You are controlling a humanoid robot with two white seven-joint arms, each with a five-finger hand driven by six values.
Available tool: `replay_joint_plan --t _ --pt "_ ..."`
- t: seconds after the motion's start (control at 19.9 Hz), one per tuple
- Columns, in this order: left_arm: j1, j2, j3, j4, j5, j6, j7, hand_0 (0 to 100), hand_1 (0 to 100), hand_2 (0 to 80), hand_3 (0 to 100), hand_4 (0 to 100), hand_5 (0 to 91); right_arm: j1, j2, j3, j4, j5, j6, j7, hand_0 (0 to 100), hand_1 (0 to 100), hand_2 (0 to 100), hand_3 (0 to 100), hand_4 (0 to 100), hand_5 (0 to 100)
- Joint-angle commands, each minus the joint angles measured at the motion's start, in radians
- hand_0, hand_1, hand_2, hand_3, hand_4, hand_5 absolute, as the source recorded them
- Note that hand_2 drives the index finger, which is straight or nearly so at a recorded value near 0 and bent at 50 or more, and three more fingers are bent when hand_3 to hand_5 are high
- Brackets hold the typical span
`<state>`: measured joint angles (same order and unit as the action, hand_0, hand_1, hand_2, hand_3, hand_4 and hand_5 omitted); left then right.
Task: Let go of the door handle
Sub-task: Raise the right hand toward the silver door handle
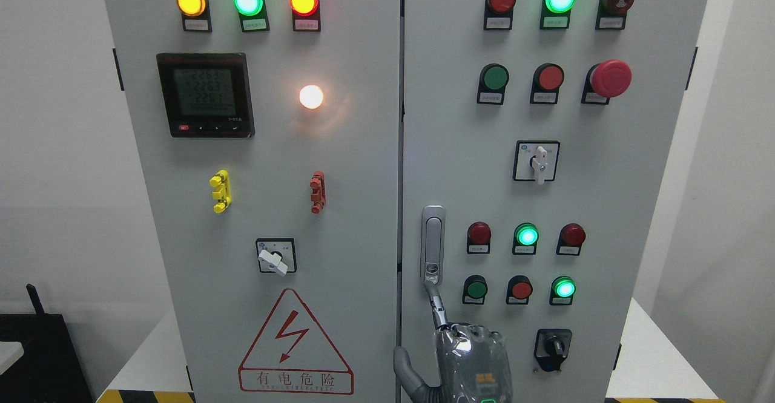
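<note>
A grey two-door electrical cabinet is filling the view. The right hand is extending one finger to the silver door handle; the fingertip is still at its lower end.

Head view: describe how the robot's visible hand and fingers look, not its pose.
Only one hand shows, at the bottom edge. It is grey with a glossy, clear-plastic-looking cover over its back, and small yellow markings plus a green light near the bottom. The fingers are slim, metallic grey and jointed. No cables are visible.
</note>
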<state>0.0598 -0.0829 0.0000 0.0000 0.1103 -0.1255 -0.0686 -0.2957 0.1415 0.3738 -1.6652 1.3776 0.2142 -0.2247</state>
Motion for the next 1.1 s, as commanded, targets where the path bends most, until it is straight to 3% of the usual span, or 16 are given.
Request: replay_joint_plan --t 0.0,0.75,1.05 --pt "0.000 0.000 -0.012 -0.015 0.000 0.000 0.000 12 39 0.0 0 0 0.0 -0.007 0.001 -0.010 0.010 0.000 0.001 0.001 34 37 8 100 100 100" --pt "0.000 0.000 -0.012 -0.015 0.000 0.000 0.000 12 39 0.0 0 0 0.0 -0.017 0.001 -0.018 0.024 0.000 0.008 0.004 34 37 9 100 100 100" --pt "0.000 0.000 -0.012 -0.015 0.000 0.000 0.000 12 39 0.0 0 0 0.0 -0.017 0.001 -0.018 0.025 0.000 0.008 0.028 34 37 10 100 100 100"
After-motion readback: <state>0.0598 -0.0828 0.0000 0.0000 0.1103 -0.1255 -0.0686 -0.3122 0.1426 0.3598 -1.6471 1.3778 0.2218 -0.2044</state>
